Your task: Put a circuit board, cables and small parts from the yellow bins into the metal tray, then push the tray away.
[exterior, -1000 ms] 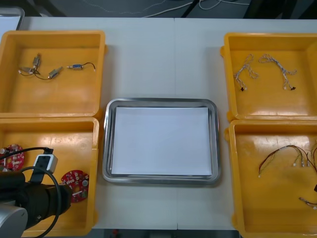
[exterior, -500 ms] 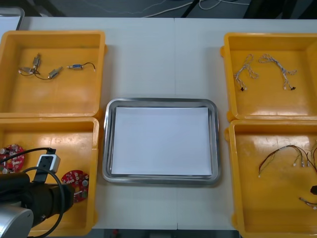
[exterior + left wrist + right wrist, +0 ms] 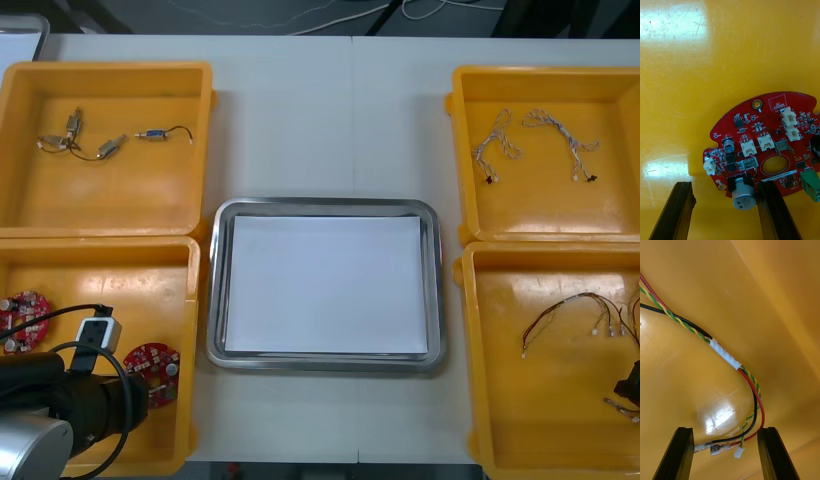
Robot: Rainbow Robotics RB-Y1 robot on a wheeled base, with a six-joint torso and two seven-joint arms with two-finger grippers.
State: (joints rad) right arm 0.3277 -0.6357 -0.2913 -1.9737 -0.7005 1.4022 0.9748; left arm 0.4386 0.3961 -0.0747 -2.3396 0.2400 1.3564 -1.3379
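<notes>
First pick, I judge: the open left end effector over a round red circuit board in the near-left yellow bin and the open right end effector straddling the red, black and yellow-green cable must each lower and close.

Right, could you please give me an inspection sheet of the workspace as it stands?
Surface: light table, nothing spilled on it.
Job's things: metal tray, white inside, nothing in it, between four yellow bins; two circuit boards in the near-left bin; small metal parts in the far-left bin.
Clutter: nothing seen.
Grippers: left claw open, low over the board nearer the tray; right claw open in the near-right bin, cable ends between its fingers.
Cables: blue and white cables in the far-right bin; red and yellow cables in the near-right bin.
Surroundings: loose leads on the floor beyond the far edge.
</notes>
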